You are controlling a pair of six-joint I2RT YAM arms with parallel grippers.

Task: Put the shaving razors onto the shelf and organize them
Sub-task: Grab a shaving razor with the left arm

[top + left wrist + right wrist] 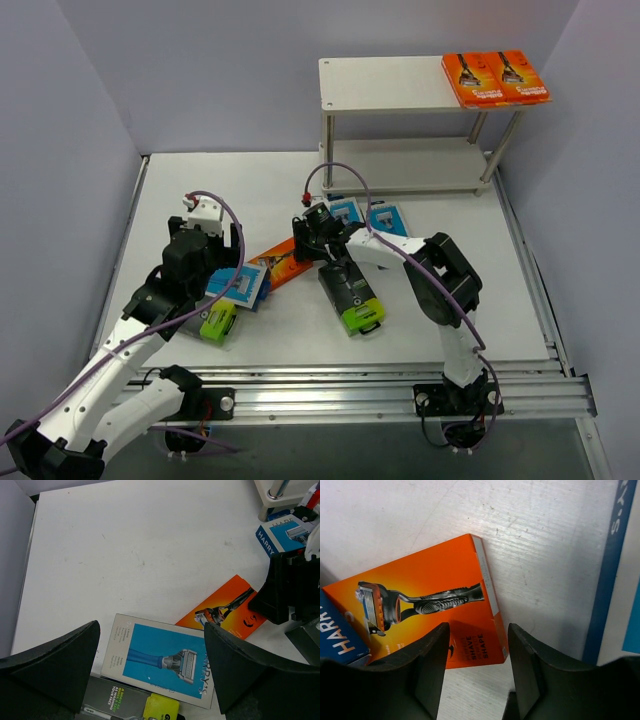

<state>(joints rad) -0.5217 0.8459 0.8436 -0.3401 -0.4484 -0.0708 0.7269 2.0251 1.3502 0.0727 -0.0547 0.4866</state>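
the white tabletop [250, 180] fills most of the overhead view. the shelf [380, 82] stands at its far right side, a two-tier rack on thin metal posts. two orange razor packs [480, 78] [520, 75] lie side by side, touching, at the right end of its top board. the visible part of the lower board is bare.

the left arm [120, 345] reaches in from the near left. the right arm [445, 285] bends in from the near right toward the middle of the tabletop.

six more packs lie flat on the tabletop. two light blue packs [345, 210] [388, 218] sit next to each other just in front of the shelf's left foot. a third blue pack [160, 657] lies under the left arm, with a black pack with a lime end [130, 705] at its near edge. whether those two overlap is hard to tell. a second black and lime pack [352, 297] lies near the right arm, its lime end toward the arms. a third orange pack [280, 262] lies at a slant between the two arms, one end meeting the third blue pack.

the left gripper [150, 627] is spread wide above the third blue pack and has hold of nothing. the right gripper [479, 630] is partly open over one end of the slanted orange pack. its fingers [432, 665] sit either side of that end, and no grip on it shows.
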